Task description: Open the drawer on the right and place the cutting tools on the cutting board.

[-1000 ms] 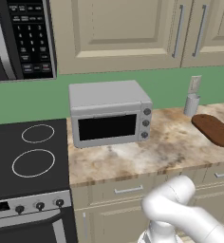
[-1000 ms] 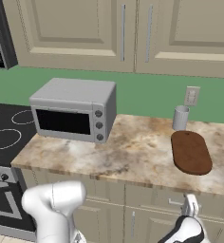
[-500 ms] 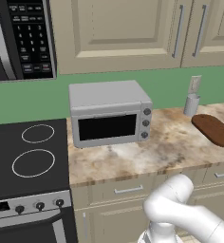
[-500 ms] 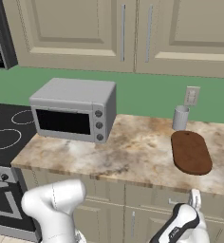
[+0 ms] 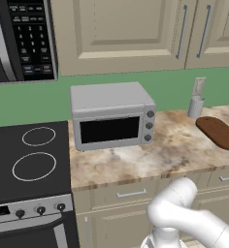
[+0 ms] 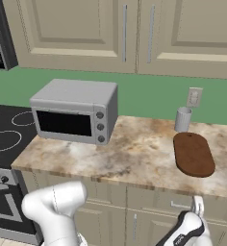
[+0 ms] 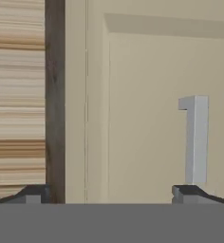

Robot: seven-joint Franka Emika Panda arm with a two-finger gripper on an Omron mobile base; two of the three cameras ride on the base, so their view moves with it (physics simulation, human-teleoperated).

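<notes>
From the right base view I see the white two-finger gripper [image 6: 198, 205] with black trim low at about 5 o'clock, just under the counter edge and in front of the beige drawer front with a silver bar handle [image 6: 182, 205]. The hand view puts that silver handle [image 7: 195, 138] at 3 o'clock, right above 1 dark fingertip [image 7: 186, 193], while the other tip sits far off at 8 o'clock, so the 2 fingers are spread wide with nothing between them. I cannot tell whether a tip touches the handle. The flat dark reddish-brown cutting board with rounded ends [image 6: 194, 153] lies bare on the mottled tan stone counter [image 6: 130, 156] at 3 o'clock, and shows again at the 3 o'clock edge of the left base view [image 5: 220, 131]. A small grey cup [image 6: 182, 119] stands just beyond the board by the green wall. The grey toaster oven [image 5: 111, 115] sits near the counter's left end, beside the black stovetop [image 5: 29, 162]. The drawers below the counter all look closed.
</notes>
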